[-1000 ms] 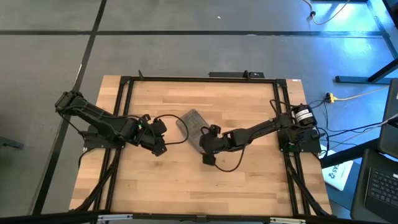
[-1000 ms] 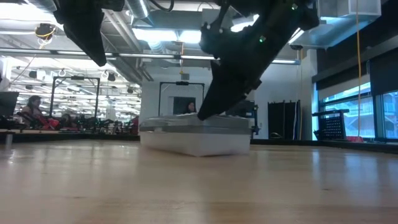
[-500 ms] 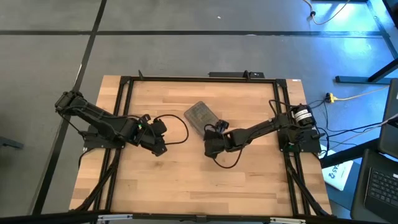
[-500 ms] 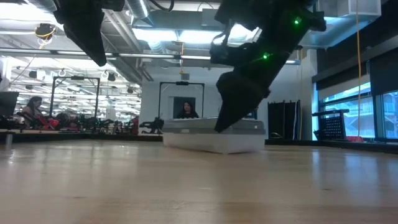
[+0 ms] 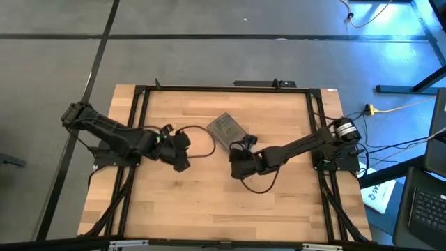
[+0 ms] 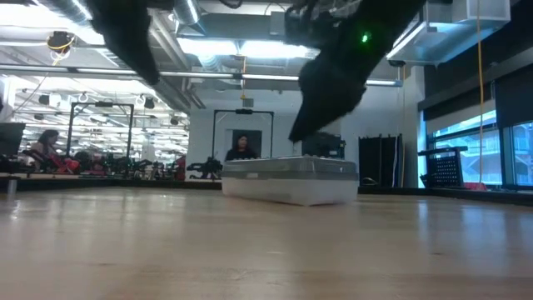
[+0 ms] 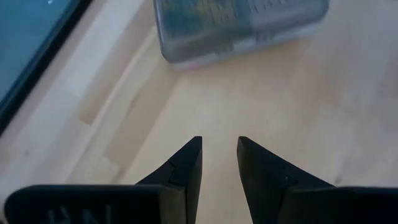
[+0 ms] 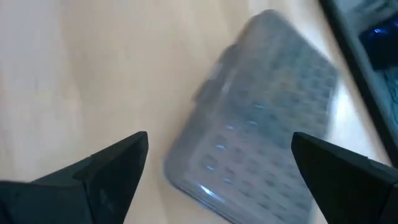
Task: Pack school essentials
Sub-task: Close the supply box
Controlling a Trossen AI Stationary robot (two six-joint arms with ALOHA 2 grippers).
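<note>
Change since a second ago: case [image 5: 226, 129] has slid toward the far side of the table and turned; right gripper [image 5: 237, 164] has risen and shifted slightly toward the far side; left gripper [image 5: 182, 150] has barely moved.
Case: clear plastic box with a grey dotted lid, shut, lying flat on the wooden table [image 5: 209, 202], a little beyond the centre and set at a slant to the table's edges. In the low view it [image 6: 290, 178] rests on the wood with its lid level.
School essentials: none lie loose on the table; faint coloured shapes show through the case's wall in the left wrist view [image 7: 239, 25], too blurred to tell apart.
Right gripper: hangs above the table just on the near side of the case, not touching it. Its wrist view shows both fingers [image 8: 112, 171] spread wide, with the case [image 8: 261, 137] lying free beyond the gap. It holds nothing.
Left gripper: hovers over bare wood to the left of the case, well apart from it. Its wrist view shows the two fingers [image 7: 189, 168] drawn close with a narrow gap between the tips and nothing held.
Background: a person [image 6: 241, 150] shows in the room beyond the table in the low view.
</note>
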